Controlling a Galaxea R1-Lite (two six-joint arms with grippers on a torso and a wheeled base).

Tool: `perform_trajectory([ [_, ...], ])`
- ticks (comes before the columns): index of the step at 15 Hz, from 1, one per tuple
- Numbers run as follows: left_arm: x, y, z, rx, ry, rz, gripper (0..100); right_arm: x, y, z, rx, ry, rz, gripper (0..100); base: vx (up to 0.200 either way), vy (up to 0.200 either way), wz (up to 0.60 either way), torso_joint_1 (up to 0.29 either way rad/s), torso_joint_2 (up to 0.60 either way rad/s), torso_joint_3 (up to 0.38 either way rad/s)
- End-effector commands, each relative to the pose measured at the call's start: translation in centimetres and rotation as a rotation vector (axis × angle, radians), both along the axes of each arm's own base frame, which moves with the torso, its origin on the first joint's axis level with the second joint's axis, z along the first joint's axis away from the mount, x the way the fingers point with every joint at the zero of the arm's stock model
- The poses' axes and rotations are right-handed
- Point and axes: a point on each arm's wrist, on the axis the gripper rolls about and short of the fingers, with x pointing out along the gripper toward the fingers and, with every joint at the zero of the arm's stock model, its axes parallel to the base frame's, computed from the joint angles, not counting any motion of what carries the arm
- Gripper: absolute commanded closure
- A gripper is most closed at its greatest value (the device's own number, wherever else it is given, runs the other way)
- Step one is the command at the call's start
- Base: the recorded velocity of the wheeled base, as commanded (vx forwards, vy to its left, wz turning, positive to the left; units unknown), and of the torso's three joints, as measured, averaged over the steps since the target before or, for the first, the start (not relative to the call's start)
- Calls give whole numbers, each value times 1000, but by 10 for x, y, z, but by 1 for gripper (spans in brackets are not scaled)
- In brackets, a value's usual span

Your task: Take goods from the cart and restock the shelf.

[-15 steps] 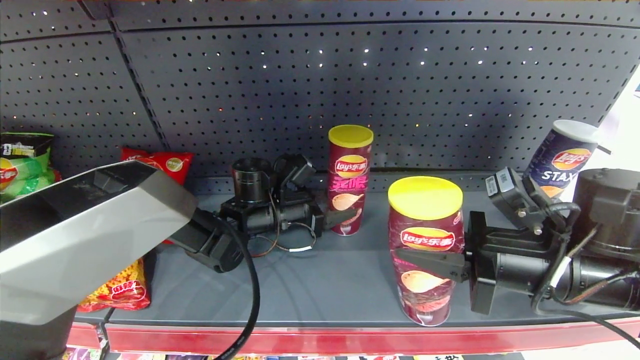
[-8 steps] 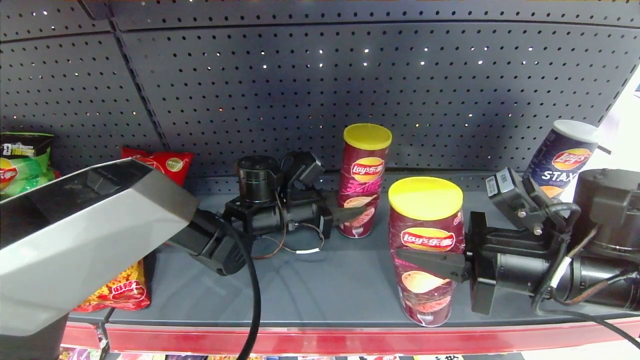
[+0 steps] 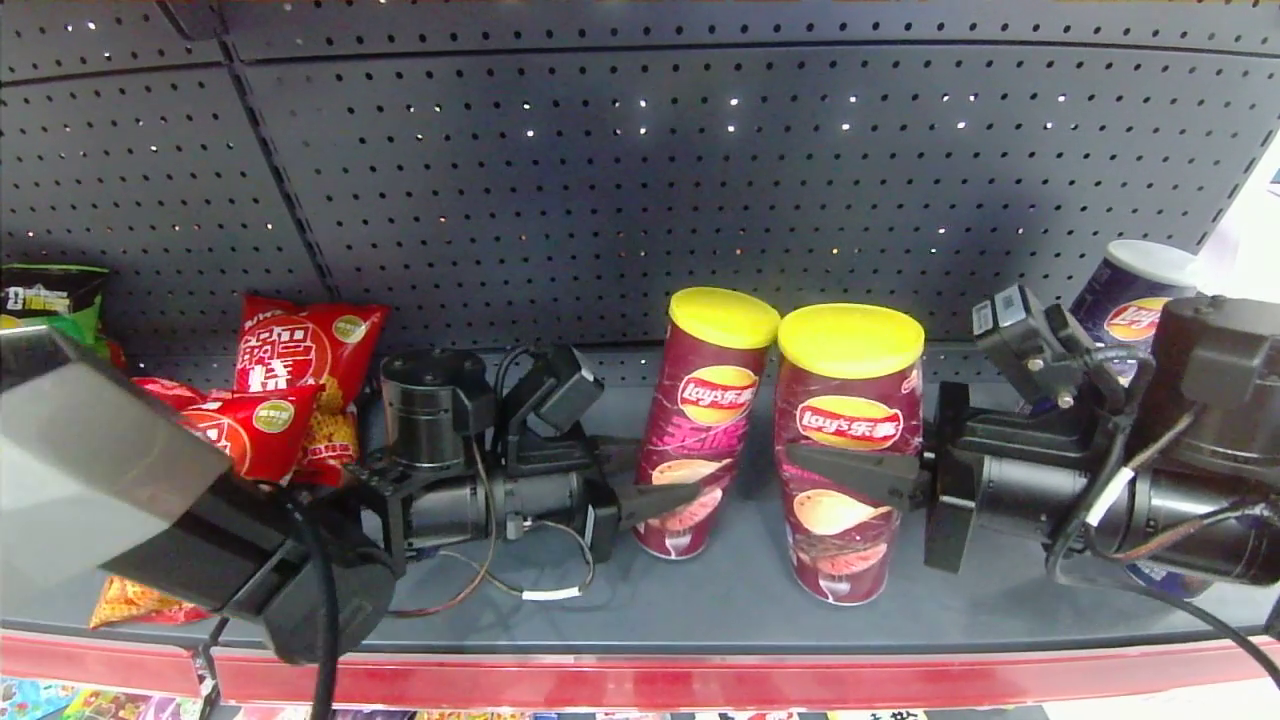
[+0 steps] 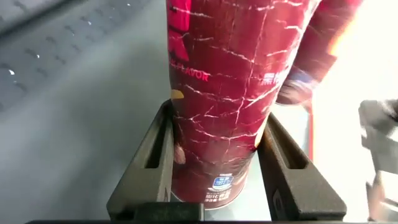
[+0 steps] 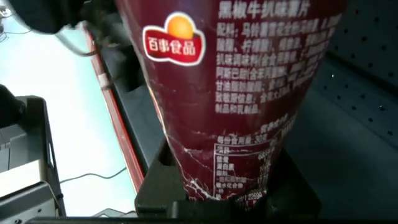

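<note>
Two maroon chip cans with yellow lids stand side by side on the grey shelf. My left gripper is shut on the lower part of the left can, which leans a little toward the right can. In the left wrist view this can sits between the two black fingers of the left gripper. My right gripper is shut on the right can at mid height. The right wrist view has that can close up, with the right gripper clamped around its middle.
A blue chip can stands at the back right behind my right arm. Red snack bags and a green bag lie at the left. A pegboard wall closes the back. A red strip edges the shelf front.
My left gripper has carried its can toward the shelf front, up beside the right can. The right gripper has moved its can deeper onto the shelf. The left arm has drawn back, uncovering the red bags.
</note>
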Motion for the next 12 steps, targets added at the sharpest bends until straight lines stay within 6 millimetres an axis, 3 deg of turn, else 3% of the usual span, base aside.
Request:
perform_trajectory([
  [1, -25, 1, 8, -4, 8, -16, 100, 8, -1, 7, 17, -13, -27, 100, 0, 0, 0, 0, 0, 0],
  [8, -27, -13, 0, 6, 41, -28, 100, 25, -20, 9, 44, -26, -139, 100, 0, 0, 0, 0, 0, 0],
  [12, -24, -16, -3, 7, 48, -31, 100, 33, -18, 9, 44, -26, -145, 100, 0, 0, 0, 0, 0, 0],
])
